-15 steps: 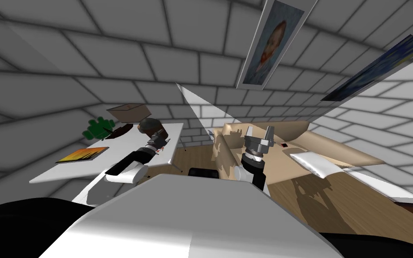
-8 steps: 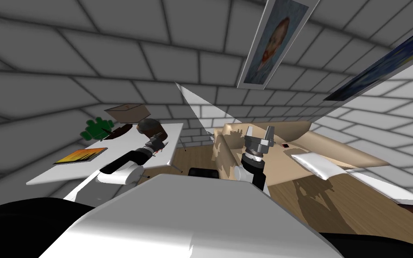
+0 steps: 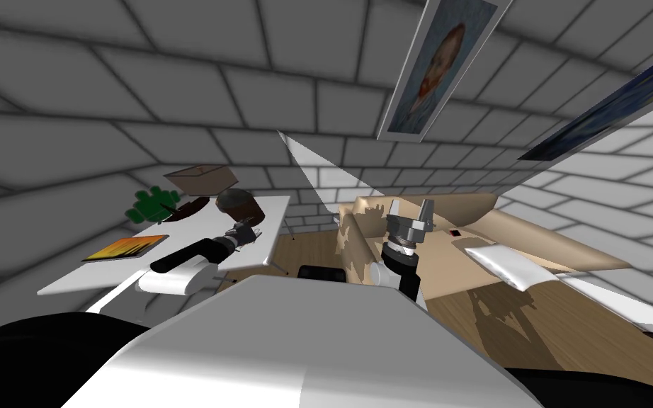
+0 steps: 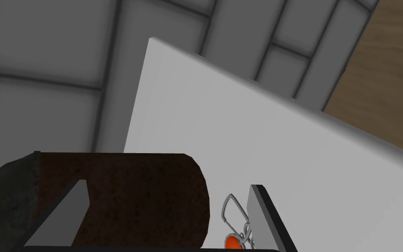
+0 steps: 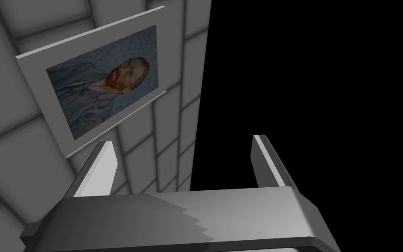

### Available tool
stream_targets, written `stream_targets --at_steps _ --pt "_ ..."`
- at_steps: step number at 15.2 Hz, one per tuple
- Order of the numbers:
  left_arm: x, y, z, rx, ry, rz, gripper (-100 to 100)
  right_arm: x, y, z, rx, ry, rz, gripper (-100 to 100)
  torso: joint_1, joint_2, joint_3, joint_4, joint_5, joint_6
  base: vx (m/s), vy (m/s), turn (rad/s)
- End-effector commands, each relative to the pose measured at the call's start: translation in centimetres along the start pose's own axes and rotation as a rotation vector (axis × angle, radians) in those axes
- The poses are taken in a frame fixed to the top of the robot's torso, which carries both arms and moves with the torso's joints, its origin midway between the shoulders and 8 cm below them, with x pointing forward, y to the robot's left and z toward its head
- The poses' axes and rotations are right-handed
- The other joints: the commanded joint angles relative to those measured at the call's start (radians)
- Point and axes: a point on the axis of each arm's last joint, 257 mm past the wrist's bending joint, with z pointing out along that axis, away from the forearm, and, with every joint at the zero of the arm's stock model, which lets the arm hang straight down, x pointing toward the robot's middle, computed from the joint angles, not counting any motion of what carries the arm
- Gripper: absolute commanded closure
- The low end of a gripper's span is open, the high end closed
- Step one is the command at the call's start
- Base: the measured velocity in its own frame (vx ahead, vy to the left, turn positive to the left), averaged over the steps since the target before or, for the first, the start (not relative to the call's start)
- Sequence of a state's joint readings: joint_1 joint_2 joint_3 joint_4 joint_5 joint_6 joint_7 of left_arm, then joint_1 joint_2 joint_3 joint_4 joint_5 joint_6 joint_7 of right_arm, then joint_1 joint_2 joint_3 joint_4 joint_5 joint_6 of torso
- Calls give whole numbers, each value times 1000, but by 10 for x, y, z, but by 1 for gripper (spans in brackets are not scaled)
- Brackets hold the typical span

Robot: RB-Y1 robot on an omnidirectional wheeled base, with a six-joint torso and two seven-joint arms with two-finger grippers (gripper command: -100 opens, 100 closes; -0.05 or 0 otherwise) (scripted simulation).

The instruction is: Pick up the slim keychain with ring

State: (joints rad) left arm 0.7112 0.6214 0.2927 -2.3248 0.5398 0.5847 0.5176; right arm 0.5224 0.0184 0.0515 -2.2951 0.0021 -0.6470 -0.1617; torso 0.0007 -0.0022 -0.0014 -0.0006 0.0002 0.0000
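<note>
The robot stands by a white table (image 3: 201,228), which is at about its 10 o'clock. Its left arm reaches out low over the table top. The left gripper (image 4: 168,184) is open, its two thin fingers (image 4: 71,210) wide apart and holding nothing. The slim keychain (image 4: 236,227) lies flat on the table between those fingers. It sits very close to one finger, and I cannot tell if they touch. It has a thin silver ring and a small orange bit. A dark brown pot (image 4: 152,197) is just beside the keychain, and the other finger shows in front of it. As the robot sees it, the pot is at about 12 o'clock of the gripper.

More things sit on the table. A green plant (image 3: 151,202) is at about 9 o'clock of the pot and a brown box (image 3: 201,177) at about 11 o'clock. A flat picture (image 3: 125,247) with orange in it lies at about 8 o'clock of the pot.

The right gripper (image 3: 410,210) is held up at about the robot's 1 o'clock, in front of a tan sofa (image 3: 460,207). Its fingers are spread and it holds nothing. A white pillow (image 3: 502,263) lies near the sofa, at about 4 o'clock of that gripper.
</note>
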Motion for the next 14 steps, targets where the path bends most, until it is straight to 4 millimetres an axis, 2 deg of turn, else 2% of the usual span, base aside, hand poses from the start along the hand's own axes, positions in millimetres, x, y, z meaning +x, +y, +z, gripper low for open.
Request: stream_targets --at_steps 1,6,9,14 --pt "-13 9 -3 -55 -27 -31 -100 0 0 0 0 0 0 0 0 0 0 0 0 0 9 2 0" --pt "-29 28 -9 -144 -76 -59 -100 0 0 0 0 0 0 0 0 -1 -1 0 0 0 46 2 30" --pt "-49 47 -20 -240 -130 -115 -100 0 0 0 0 0 0 0 0 -1 -1 0 0 0 45 3 25" --pt "-64 67 -31 -330 -184 -143 -100 0 0 0 0 0 0 0 0 -3 -2 -1 0 0 68 5 30"
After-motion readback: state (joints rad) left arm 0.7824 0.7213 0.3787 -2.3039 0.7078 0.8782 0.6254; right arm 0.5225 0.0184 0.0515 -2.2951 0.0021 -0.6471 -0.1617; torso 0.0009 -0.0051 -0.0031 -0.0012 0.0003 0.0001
